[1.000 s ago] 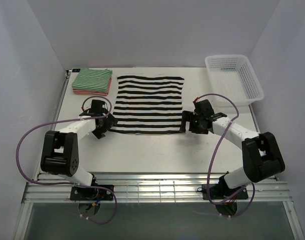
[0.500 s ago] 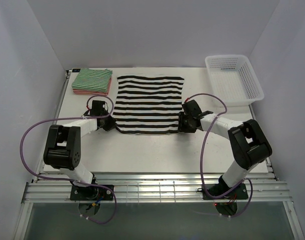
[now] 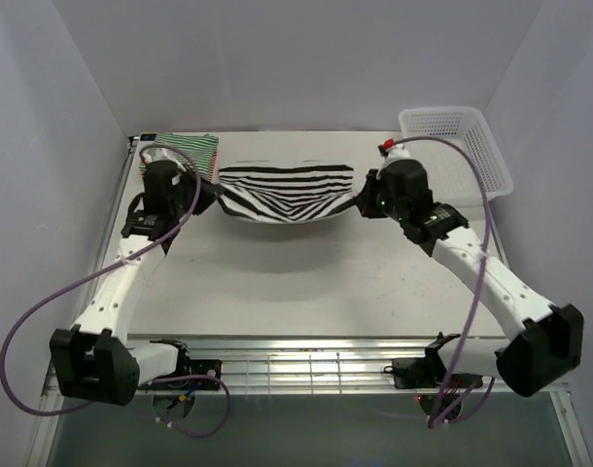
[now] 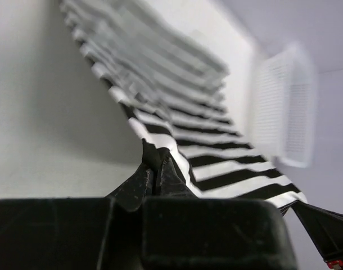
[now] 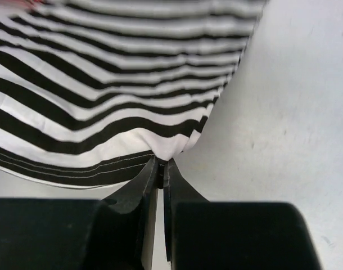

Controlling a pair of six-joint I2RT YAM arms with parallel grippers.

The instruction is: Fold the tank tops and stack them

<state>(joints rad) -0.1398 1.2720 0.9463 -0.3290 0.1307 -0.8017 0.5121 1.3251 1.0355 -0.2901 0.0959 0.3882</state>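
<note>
Now my left hand (image 3: 207,195) and right hand (image 3: 360,201) are higher and closer to the far edge of the tabletop (image 3: 306,292) than before. Each one pinches tight a side of the black-and-white tank top (image 3: 287,187), which sags in the air between them.

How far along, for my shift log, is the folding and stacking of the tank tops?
Done: a folded green-and-white striped cloth top lies at the far left corner of the table, apparently atop another folded piece. In hand: the left gripper and right gripper are each shut on an edge of the broad black-and-white striped cloth top, which sags between them. Left: finish that fold and stack it.
</note>
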